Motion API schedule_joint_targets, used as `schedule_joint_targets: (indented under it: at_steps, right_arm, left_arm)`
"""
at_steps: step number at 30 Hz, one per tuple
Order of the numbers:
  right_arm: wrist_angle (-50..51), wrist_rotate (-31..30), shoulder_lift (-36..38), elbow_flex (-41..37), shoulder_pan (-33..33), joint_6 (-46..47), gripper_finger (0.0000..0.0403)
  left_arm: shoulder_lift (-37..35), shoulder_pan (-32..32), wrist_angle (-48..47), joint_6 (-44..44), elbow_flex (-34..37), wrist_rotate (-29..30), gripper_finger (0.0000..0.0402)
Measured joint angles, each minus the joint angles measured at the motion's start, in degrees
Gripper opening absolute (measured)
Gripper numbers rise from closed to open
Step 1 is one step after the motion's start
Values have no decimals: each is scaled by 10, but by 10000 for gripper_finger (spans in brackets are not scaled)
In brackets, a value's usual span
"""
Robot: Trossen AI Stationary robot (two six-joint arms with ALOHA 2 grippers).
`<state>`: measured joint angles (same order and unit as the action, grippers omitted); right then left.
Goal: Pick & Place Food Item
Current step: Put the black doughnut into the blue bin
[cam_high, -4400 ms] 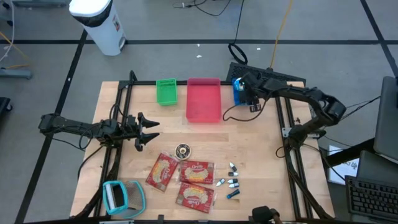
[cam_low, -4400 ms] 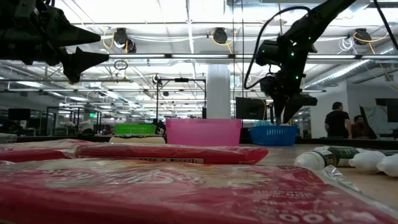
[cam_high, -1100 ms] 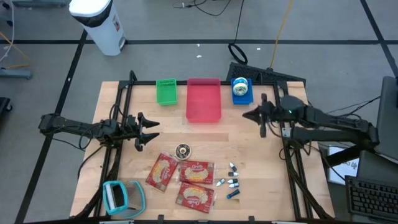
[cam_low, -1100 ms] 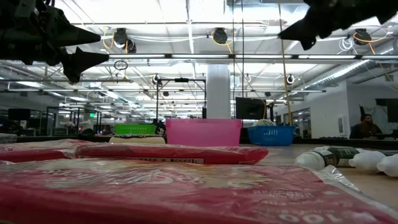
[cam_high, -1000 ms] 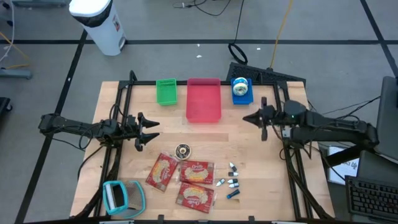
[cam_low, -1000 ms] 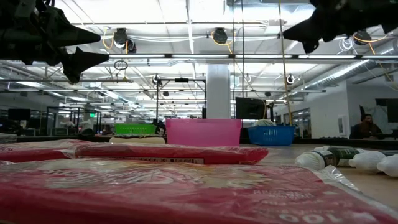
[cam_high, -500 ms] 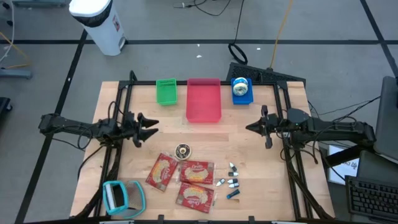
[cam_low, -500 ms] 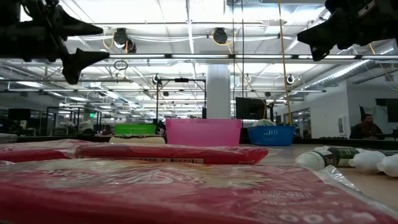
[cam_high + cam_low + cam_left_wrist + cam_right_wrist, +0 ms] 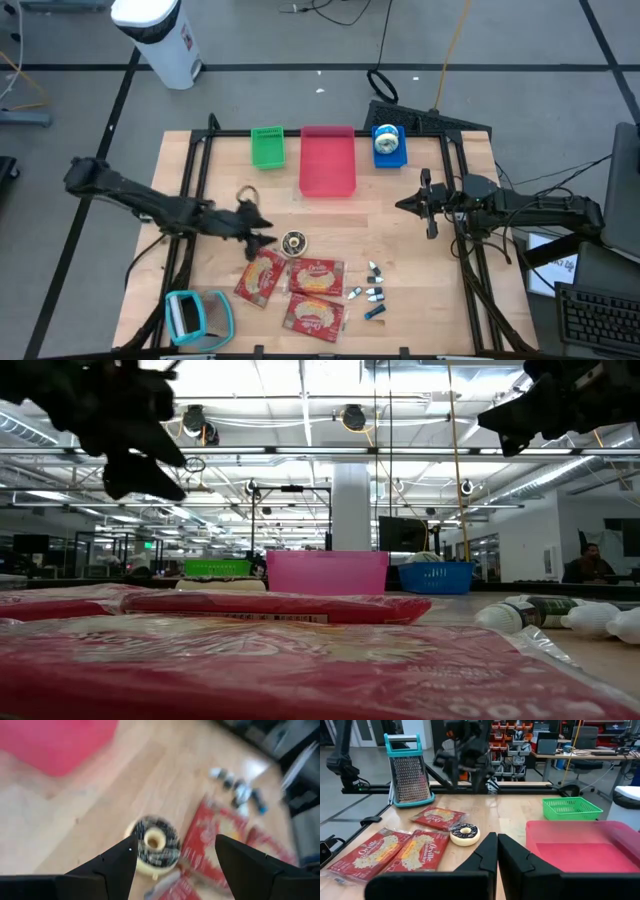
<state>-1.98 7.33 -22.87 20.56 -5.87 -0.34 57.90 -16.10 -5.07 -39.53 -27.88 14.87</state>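
Left hand (image 9: 262,240) hung open and empty over the middle of the desk (image 9: 400,290), just to the left of the chocolate-iced doughnut (image 9: 293,242), as the high view showed. In the left wrist view, the doughnut (image 9: 155,844) lay framed between the two dark fingers (image 9: 116,865), which stood wide apart with nothing between them. The doughnut rested flat on the wood, touching or nearly touching the far edge of the red snack packets (image 9: 297,290), which lay toward the near edge of the desk. A few small capped tubes (image 9: 373,293) lay to the right of the packets, and a teal box grater (image 9: 190,316) stood at the near left corner. Along the far edge stood three containers: a green basket (image 9: 267,147), a pink bin (image 9: 327,160) and a blue basket (image 9: 389,146) that already held a round item. Right hand (image 9: 416,203) waited with its fingers pressed together, raised at the right side of the desk and holding nothing.

The step in hand appeared to be the approach to the food item, with the grasp not yet made. The next move would call for lowering the open fingers to either side of the doughnut and closing gently, since the icing might smear and the neighbouring packet could be nudged.
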Motion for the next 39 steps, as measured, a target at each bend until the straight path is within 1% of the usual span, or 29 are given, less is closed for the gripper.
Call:
schedule_joint_targets:
  at_steps: [3,7,11,17,20,25,29,32,34,36,39]
  right_arm:
    - [0,0,0,0,0,-2,4]
    - [-1,0,-2,0,0,-5,4]
    - [-2,0,-6,0,0,-5,4]
    - [-2,0,-12,0,0,-5,4]
    - [-2,0,-14,0,0,-5,4]
    - [-3,0,-16,0,0,-5,4]
    - [-3,0,-16,0,0,-5,4]
    - [-3,0,-16,0,0,-5,4]
    - [-2,0,-16,0,0,-10,4]
    - [-2,0,-16,0,0,-13,4]
    - [-1,0,-16,0,0,-13,4]
  left_arm:
    - [103,-2,4,-3,-46,0,269]
    - [209,7,7,-12,-95,0,269]
    - [281,26,7,-13,-124,2,269]
    - [346,41,3,-13,-130,-9,269]
    - [363,47,-1,-17,-131,-11,269]
    - [364,51,-3,-7,-131,-18,268]
    - [339,55,-16,14,-129,-52,268]
    - [300,63,-30,15,-128,-76,268]
    - [274,66,-48,11,-127,-72,268]
    - [258,67,-80,-5,-129,-49,268]
    - [259,68,-127,-23,-128,-30,268]
